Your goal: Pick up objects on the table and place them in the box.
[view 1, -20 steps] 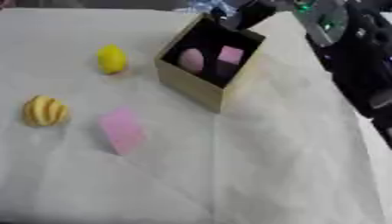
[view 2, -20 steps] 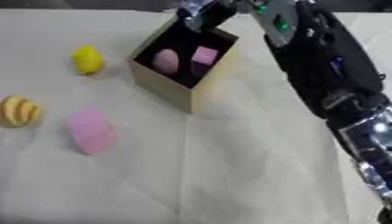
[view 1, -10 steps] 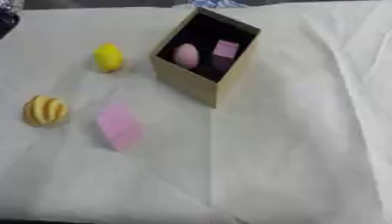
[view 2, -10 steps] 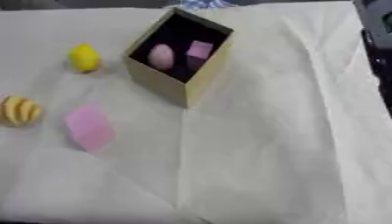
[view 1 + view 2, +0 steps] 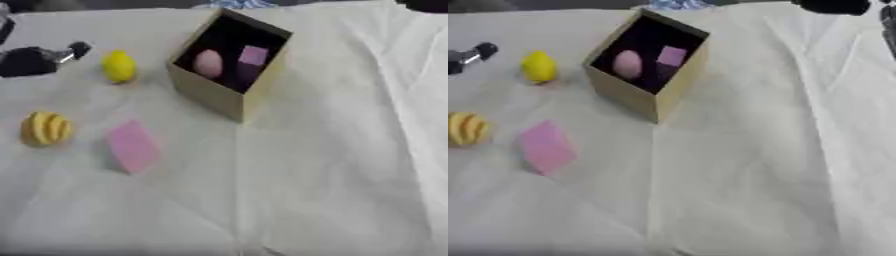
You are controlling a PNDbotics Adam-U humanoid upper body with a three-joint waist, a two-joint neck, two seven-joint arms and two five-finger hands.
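Observation:
An open tan box (image 5: pixel 219 95) stands at the back middle, tilted in the view, with a pink egg shape (image 5: pixel 208 63) and a pink cube (image 5: pixel 254 55) inside. Left of it lies a yellow lemon-like object (image 5: pixel 119 66). A yellow striped object (image 5: pixel 45 129) and a thick pink block (image 5: pixel 133 146) lie nearer the front left. My left hand (image 5: pixel 31 60) comes in from the left edge, a finger (image 5: pixel 77 49) stretched toward the yellow object, a little short of it and holding nothing. Only a dark part of my right hand (image 5: pixel 833 6) shows at the top right edge.
A wrinkled white cloth (image 5: pixel 332 165) covers the table. The three loose objects sit in the left half. A blue-patterned thing (image 5: pixel 245 4) shows just behind the box at the far edge.
My right arm has pulled back from above the box to the top right edge. My left hand has entered from the left toward the yellow object. The camera has shifted.

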